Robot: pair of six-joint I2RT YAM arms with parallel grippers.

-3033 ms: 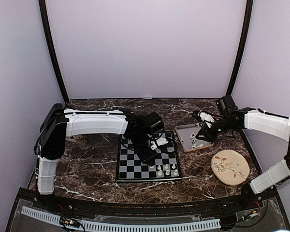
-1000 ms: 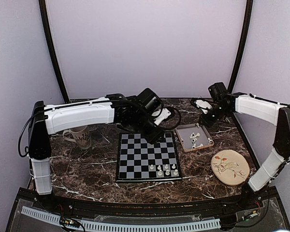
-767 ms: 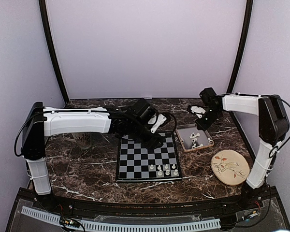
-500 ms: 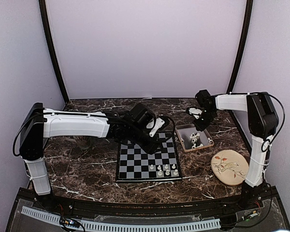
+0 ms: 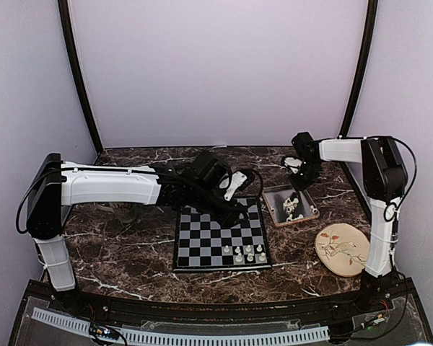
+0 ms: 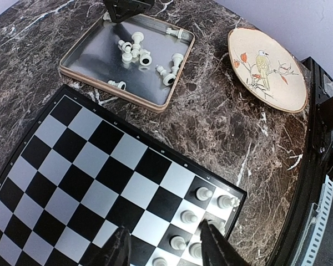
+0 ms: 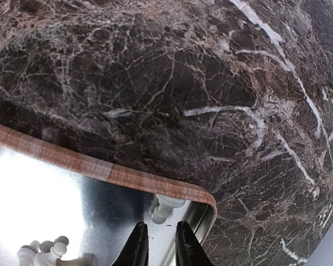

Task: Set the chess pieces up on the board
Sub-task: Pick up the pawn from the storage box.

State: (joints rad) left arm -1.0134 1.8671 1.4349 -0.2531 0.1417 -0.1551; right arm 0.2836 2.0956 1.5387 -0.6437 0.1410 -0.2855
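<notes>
The board (image 5: 211, 241) lies in the middle of the table, and several white chess pieces (image 5: 248, 253) stand at its near right corner. In the left wrist view they stand on the board (image 6: 94, 177) near that corner (image 6: 203, 194). My left gripper (image 5: 234, 209) hovers over the board's middle, open and empty (image 6: 165, 249). More pieces (image 5: 292, 207) lie loose in the grey tray (image 5: 276, 193). My right gripper (image 5: 301, 182) is at the tray's far corner, jaws a little apart and empty (image 7: 161, 246), just short of a lying piece (image 7: 166, 206).
A round plate with a bird drawing (image 5: 342, 249) lies right of the board; it also shows in the left wrist view (image 6: 266, 69). A mug (image 5: 124, 210) stands behind my left arm. The tray's wooden rim (image 7: 100, 169) runs just ahead of my right fingers.
My left gripper has risen from beside the standing pieces to above the board's middle. My right gripper has moved down to the tray's far corner.
</notes>
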